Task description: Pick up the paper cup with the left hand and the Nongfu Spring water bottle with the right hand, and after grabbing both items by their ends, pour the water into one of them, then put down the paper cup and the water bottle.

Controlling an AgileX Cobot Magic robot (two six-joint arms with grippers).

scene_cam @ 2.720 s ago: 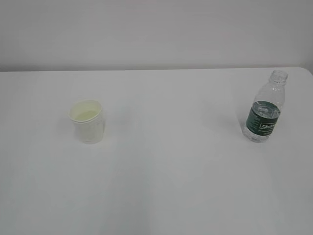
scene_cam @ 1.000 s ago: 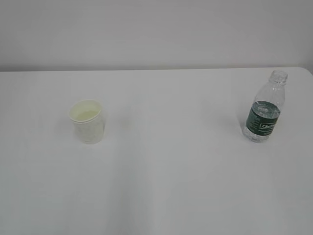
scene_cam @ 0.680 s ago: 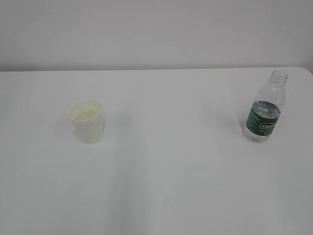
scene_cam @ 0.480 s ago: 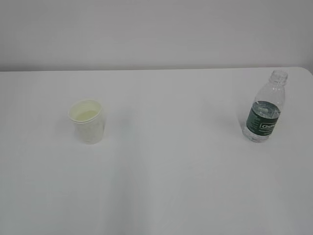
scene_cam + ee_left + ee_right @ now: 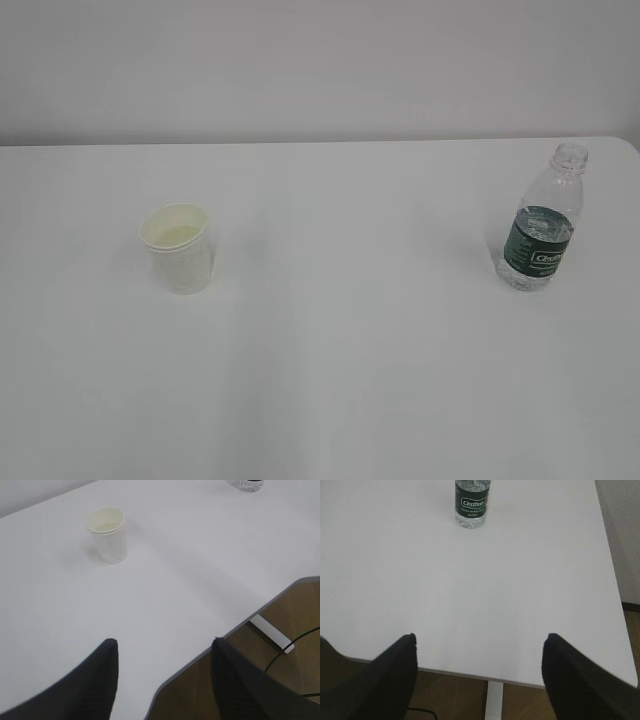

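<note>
Nearest the cameras, at the table's front edge, both grippers hang with their jaws spread and nothing between them: the left hand (image 5: pixel 164 652) shows two black fingers (image 5: pixel 102 680) above the white table (image 5: pixel 165 595) and its curved grey edge, with brown floor and a white table leg (image 5: pixel 270 632) below, and the right hand (image 5: pixel 479 652) has its fingers (image 5: pixel 395 675) set wider still, poised over the near edge. Neither gripper appears in the exterior view. Farther out, on the left part of the table, the paper cup (image 5: pixel 179 247) stands upright and untouched, its pale cream inside showing under the rolled rim; from the left wrist it sits ahead and to the left of the open jaws, well apart from them. On the right, near the far right corner, the Cestbon water bottle (image 5: pixel 541 224) stands upright and capless, dark green label band facing forward, the water (image 5: pixel 526 275) visible through its clear lower wall. Cup and bottle are well apart. Behind the table rises a plain pale wall (image 5: pixel 320 60)
</note>
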